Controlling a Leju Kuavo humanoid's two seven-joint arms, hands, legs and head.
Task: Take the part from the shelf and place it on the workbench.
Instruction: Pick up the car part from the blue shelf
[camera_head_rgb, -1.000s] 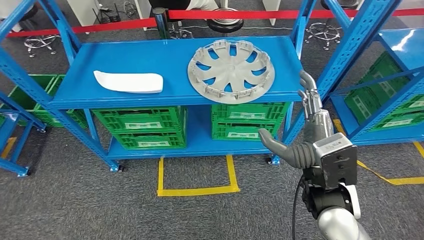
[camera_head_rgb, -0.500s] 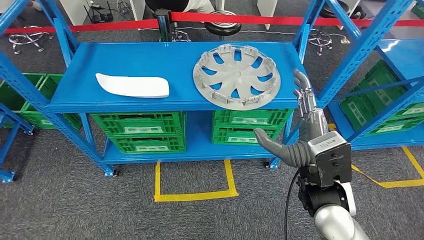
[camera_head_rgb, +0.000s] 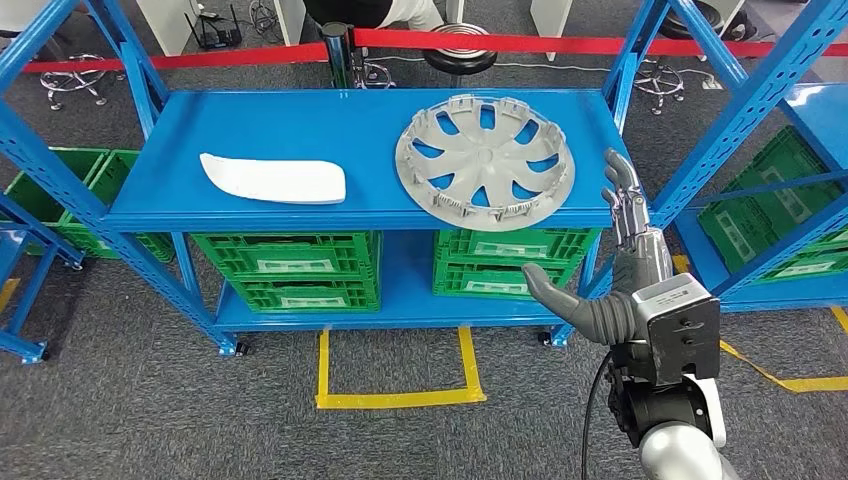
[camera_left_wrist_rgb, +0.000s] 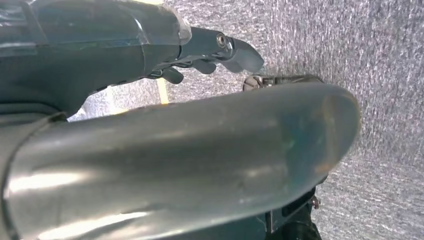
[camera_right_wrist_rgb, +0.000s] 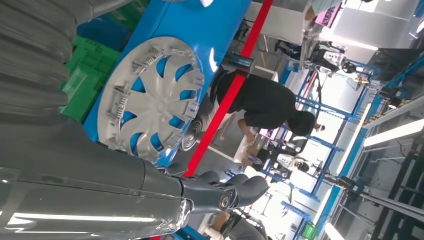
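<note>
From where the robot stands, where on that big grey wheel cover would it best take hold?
Probably the near right rim of the wheel cover. It lies flat on the top shelf, its front edge slightly overhanging, so fingers could slip under there. The right robot hand, open, is raised just beside that edge, so coming in from the right-front looks easiest.
</note>
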